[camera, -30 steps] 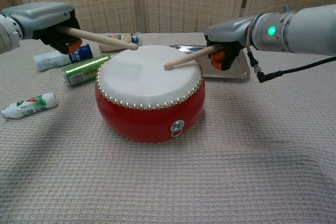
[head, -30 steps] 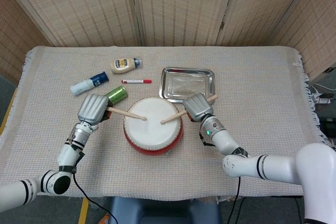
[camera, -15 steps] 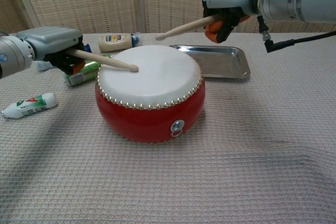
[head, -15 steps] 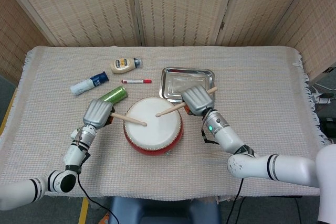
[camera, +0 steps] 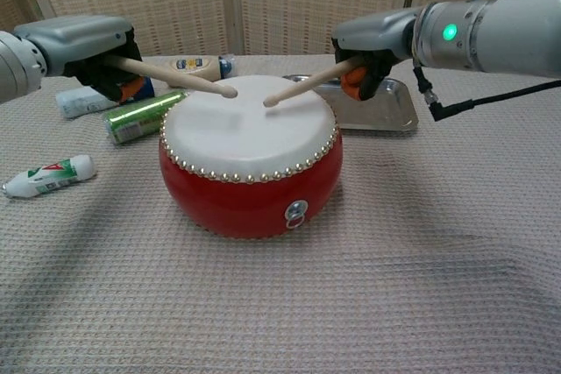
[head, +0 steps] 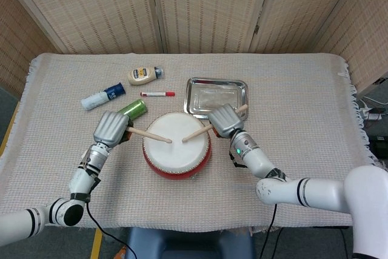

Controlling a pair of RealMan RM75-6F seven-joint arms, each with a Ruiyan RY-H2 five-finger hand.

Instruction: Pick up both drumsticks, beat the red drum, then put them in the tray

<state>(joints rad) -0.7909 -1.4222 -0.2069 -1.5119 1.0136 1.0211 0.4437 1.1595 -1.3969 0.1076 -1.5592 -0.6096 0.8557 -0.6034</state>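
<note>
The red drum [head: 177, 150] [camera: 250, 186] with a white skin stands mid-table. My left hand [head: 111, 127] [camera: 83, 41] grips a wooden drumstick [head: 148, 134] [camera: 175, 80] whose tip hovers just over the skin's left part. My right hand [head: 225, 119] [camera: 377, 41] grips the other drumstick [head: 195, 133] [camera: 302, 87], tip close above the skin's centre. The tips are a short gap apart. Behind the drum lies the steel tray [head: 217, 97] [camera: 394, 116], holding nothing.
A green can [head: 133, 109] [camera: 142, 116] lies by my left hand. Farther back are a blue-and-white bottle [head: 103, 96], a mayonnaise bottle [head: 145, 75] and a red marker [head: 157, 94]. A white tube [camera: 48, 174] lies at the chest view's left.
My right hand came down from its raised position, bringing its stick tip to the drum skin. My left hand lifted a little, raising its stick off the skin.
</note>
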